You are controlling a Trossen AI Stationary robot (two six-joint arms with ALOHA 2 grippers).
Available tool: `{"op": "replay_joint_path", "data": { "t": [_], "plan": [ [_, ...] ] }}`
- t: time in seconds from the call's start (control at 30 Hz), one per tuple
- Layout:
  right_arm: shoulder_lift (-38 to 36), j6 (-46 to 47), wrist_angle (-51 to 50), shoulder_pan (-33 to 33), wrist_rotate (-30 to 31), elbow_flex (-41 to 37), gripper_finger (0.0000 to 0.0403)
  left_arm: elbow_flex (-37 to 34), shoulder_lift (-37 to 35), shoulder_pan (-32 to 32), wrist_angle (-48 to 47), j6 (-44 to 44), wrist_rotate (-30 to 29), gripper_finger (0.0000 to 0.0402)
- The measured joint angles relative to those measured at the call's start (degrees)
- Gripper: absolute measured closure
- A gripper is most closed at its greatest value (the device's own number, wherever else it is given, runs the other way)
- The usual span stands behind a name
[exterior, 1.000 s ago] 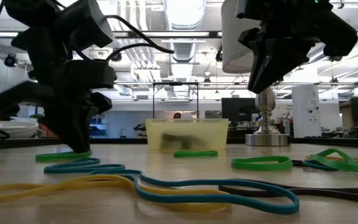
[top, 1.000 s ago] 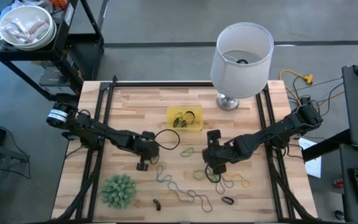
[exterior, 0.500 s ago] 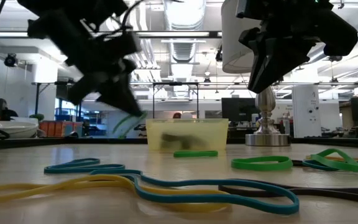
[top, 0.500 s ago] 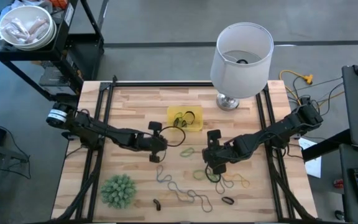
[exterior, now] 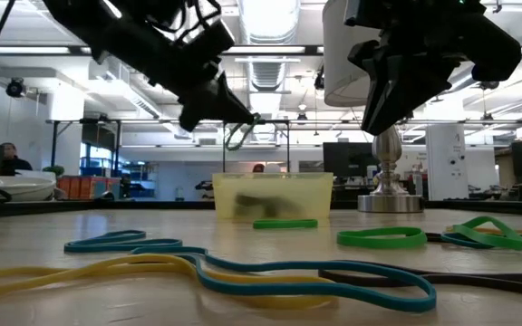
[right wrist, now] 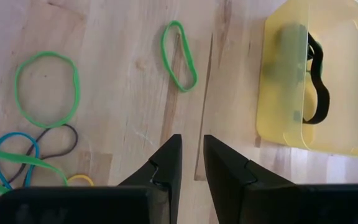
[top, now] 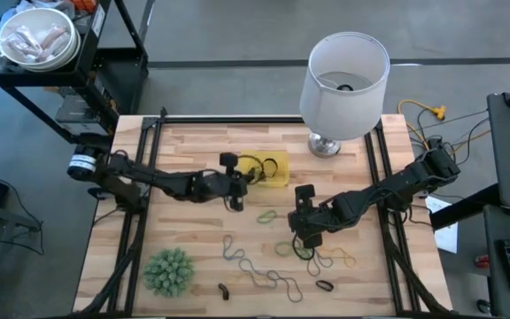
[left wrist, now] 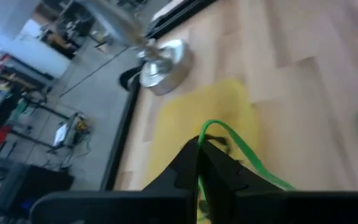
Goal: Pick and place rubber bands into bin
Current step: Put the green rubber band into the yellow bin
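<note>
Green rubber band (left wrist: 241, 146) hangs pinched in the closed left gripper (top: 240, 180), above the left edge of the yellow bin (top: 278, 180). Advance over the bin's interior before release. Right gripper (top: 302, 232) waits with fingers apart above loose bands (top: 312, 257).

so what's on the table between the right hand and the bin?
One small green rubber band on bare wood, lying between the right hand and the yellow bin. The right wrist view shows it best.

Even, bright overhead light; the left wrist view is motion-blurred.
</note>
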Motion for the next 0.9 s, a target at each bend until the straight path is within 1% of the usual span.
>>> {"op": "replay_joint_path", "data": {
  "t": [0.17,0.23,0.47,0.57,0.63,0.9],
  "plan": [
    [0.00,-0.02,0.00,0.00,0.00,0.00,0.0342,0.03,0.26,4.56,1.85,0.04,0.12,0.0402],
    [0.00,-0.02,0.02,0.00,0.00,0.00,0.0342,0.06,0.26,6.41,1.89,0.02,1.56,0.0402],
    [0.00,-0.42,0.32,0.00,0.00,0.00,0.0342,0.09,0.90,12.63,2.75,-3.25,12.82,0.0401],
    [0.00,-0.61,0.38,0.00,0.00,-0.02,0.0344,0.20,2.26,14.48,3.61,-4.59,15.47,0.0401],
    [0.00,-0.66,0.53,0.00,0.00,-0.02,0.0343,0.78,3.72,15.26,4.49,-4.59,16.37,0.0401],
    [0.00,-0.66,0.48,-0.02,0.00,-0.13,0.0343,5.34,10.31,15.79,4.32,-4.14,16.70,0.0401]
  ]
}}
